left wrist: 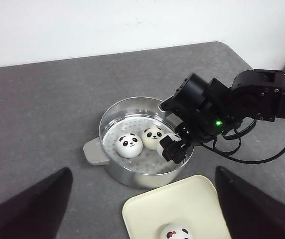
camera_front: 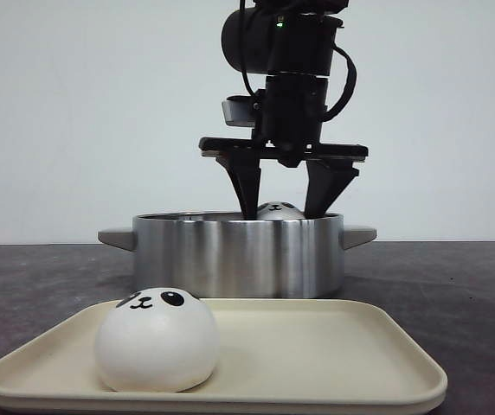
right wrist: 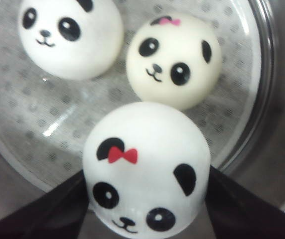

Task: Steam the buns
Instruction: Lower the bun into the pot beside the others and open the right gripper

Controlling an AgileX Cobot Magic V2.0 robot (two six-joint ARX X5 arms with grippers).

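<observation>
My right gripper (camera_front: 284,212) reaches down into the steel pot (camera_front: 237,255) and is shut on a panda bun with a red bow (right wrist: 146,167). The top of that bun shows just above the pot's rim (camera_front: 278,208). Two more buns (right wrist: 68,35) (right wrist: 175,59) lie on the pot's perforated floor (right wrist: 33,114), beyond the held one. A fourth bun (camera_front: 156,339) sits on the cream tray (camera_front: 334,346) in front of the pot. My left gripper (left wrist: 142,214) is open and empty, high above the tray and pot.
The pot has a flat handle on each side (camera_front: 116,236) (camera_front: 358,233). The table (left wrist: 43,114) is dark grey, with a white wall behind it. The right arm's cables (left wrist: 242,149) loop above the pot.
</observation>
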